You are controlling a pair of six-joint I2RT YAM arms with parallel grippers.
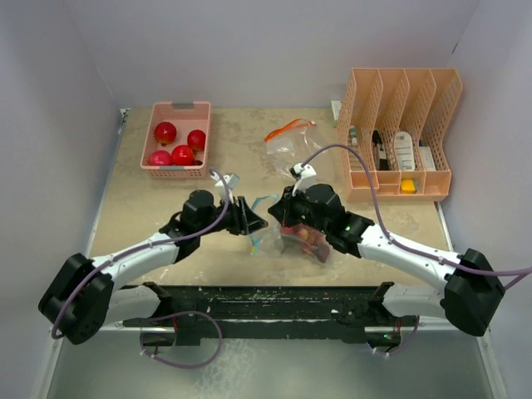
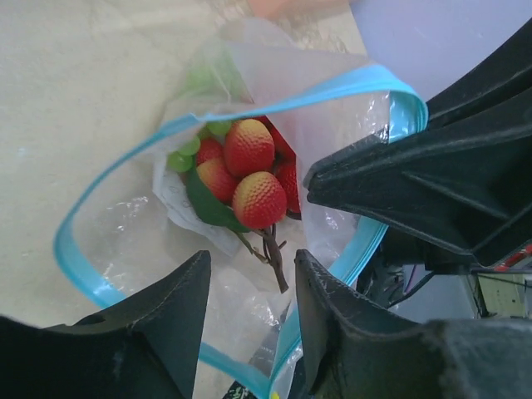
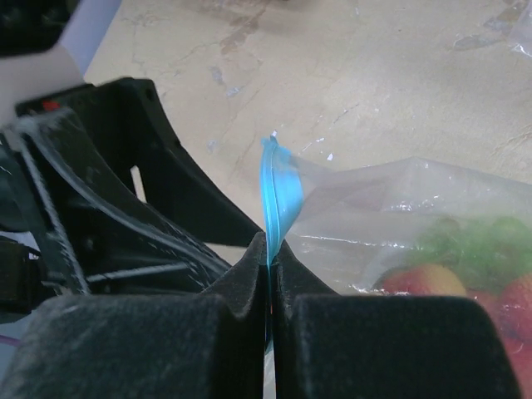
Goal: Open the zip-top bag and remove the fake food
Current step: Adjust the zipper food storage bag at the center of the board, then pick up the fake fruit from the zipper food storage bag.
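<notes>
Fake food [image 2: 249, 150] clearest in left wrist view, left gripper [image 2: 252, 268] seemingly parted; right gripper [image 3: 268, 247] pinches bag [image 3: 278, 179] rim

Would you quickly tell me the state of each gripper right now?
Left gripper: jaws open, at the open mouth of the zip-top bag.
Right gripper: jaws shut on that bag's rim.

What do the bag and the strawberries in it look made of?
The bag: thin clear plastic film, glossy and crinkled, with a blue zip strip. The strawberries: probably molded plastic or foam, matte dimpled red-to-yellow skin; which, the look leaves open.
</notes>
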